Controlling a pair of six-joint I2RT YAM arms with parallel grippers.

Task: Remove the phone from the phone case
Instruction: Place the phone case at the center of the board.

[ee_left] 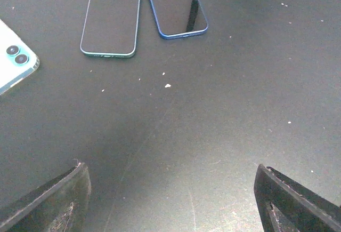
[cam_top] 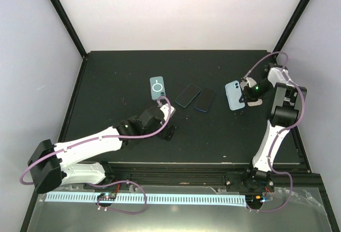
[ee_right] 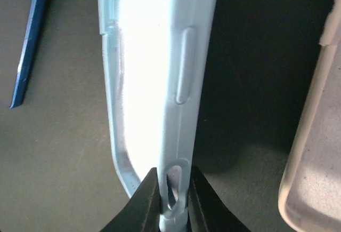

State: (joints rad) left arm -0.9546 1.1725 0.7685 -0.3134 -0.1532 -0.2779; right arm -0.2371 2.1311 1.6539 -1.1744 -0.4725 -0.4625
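Black counter [cam_top: 117, 82]: two bare phones [cam_top: 187, 95] lie centre. My right hand [ee_right: 173, 186] pinches the blue case [ee_right: 154, 56], apparently emptied. Left hand [ee_left: 170, 189] released. Teal phone [cam_top: 157, 88] looks still cased.

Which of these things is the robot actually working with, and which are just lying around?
Job in hand: light blue case, pinched by the right pincer; teal phone, seemingly in a case, near the open left pincer.
Lying about: dark phone, blue-edged phone, beige case.
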